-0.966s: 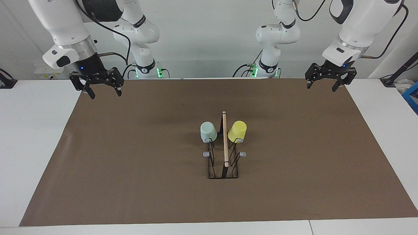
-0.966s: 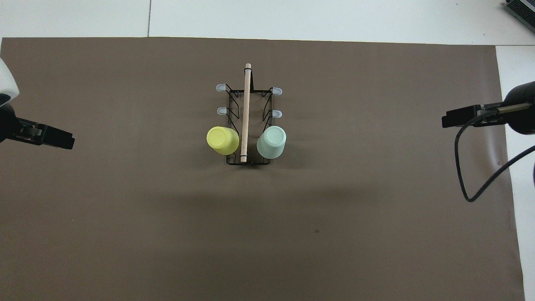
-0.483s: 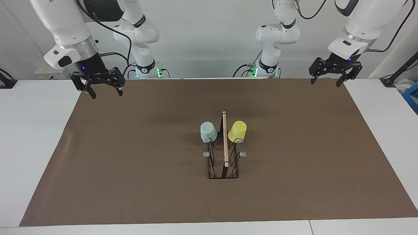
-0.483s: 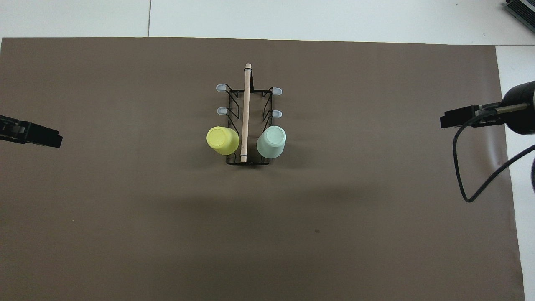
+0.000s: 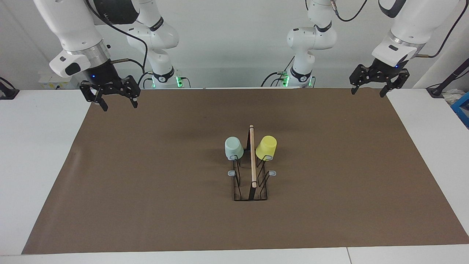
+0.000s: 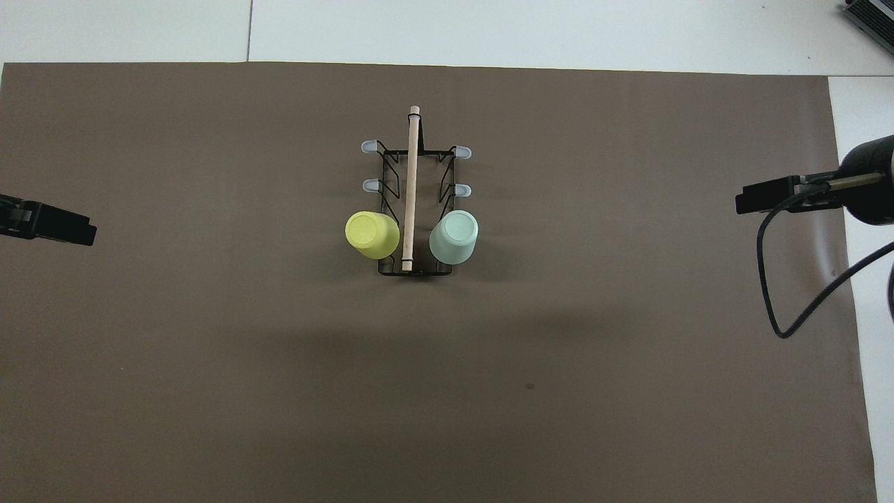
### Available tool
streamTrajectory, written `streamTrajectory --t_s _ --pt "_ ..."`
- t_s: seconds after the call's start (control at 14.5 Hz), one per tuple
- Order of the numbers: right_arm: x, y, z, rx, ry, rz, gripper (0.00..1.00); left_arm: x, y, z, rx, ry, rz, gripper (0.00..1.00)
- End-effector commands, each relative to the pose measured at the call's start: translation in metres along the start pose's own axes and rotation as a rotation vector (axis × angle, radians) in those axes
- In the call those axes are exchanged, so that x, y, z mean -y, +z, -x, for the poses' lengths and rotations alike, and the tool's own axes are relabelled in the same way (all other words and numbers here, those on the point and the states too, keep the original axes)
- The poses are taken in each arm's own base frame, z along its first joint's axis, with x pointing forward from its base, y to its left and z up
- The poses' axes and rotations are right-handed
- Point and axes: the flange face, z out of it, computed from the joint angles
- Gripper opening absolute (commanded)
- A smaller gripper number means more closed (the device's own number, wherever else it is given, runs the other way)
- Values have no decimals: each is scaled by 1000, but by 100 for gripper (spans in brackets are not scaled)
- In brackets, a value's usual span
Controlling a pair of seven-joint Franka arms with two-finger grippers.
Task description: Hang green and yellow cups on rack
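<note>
The black wire rack (image 5: 252, 165) with a wooden top rod stands mid-mat; it also shows in the overhead view (image 6: 412, 175). The mint green cup (image 5: 233, 147) (image 6: 454, 237) hangs upside down on a prong at the rack's end nearest the robots, on the right arm's side. The yellow cup (image 5: 266, 147) (image 6: 372, 234) hangs the same way on the left arm's side. My left gripper (image 5: 368, 91) (image 6: 52, 225) is open and empty, raised over the mat's corner at the left arm's end. My right gripper (image 5: 119, 105) (image 6: 765, 197) is open and empty over the mat's corner at the right arm's end.
A brown mat (image 5: 146, 165) covers most of the white table (image 5: 36, 146). The rack's other prongs, tipped with grey caps (image 5: 231, 173), carry nothing. A blue object (image 5: 462, 106) sits at the table's edge at the left arm's end.
My left gripper has risen and drawn back toward the left arm's end of the table. The right gripper has barely moved. The cups and rack have not moved.
</note>
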Motion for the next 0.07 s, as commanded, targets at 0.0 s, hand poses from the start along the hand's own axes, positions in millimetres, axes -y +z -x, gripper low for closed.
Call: streamTrajectory --t_s 0.0 --pt "0 1 2 1 19 -11 100 3 -5 0 1 -16 4 100"
